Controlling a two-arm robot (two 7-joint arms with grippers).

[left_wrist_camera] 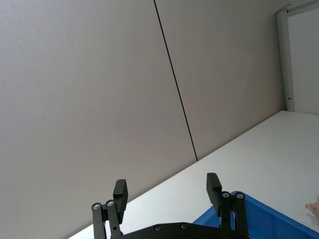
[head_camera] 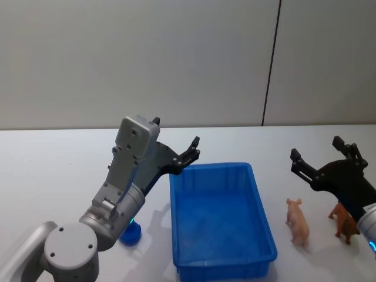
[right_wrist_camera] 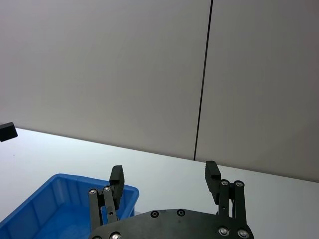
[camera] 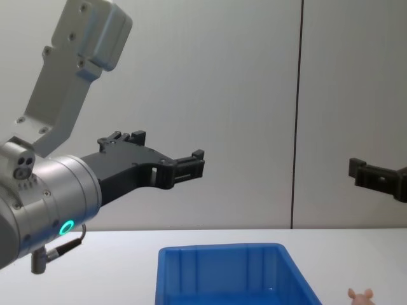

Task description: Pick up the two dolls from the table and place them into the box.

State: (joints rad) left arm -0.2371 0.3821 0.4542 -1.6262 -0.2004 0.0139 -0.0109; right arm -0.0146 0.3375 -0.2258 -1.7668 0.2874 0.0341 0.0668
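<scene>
The white table [head_camera: 53, 170] ran flat and plain back to the wall. The blue box [head_camera: 217, 217] sat on it in the middle, its long sides running away from the robot. Just right of the box stood the pink doll [head_camera: 298, 220], upright on its legs (a small pig, by its shape), with a brown toy animal [head_camera: 346, 226] near it, farther right. Left of the box lay a round dark blue object [head_camera: 130, 235], partly hidden.

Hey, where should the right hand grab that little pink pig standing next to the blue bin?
Grip the pink pig across its trunk, coming from above, with the right hand closing on its two flanks. It stands upright on thin legs with its narrow back exposed, so the trunk is likely the firmest hold.
</scene>
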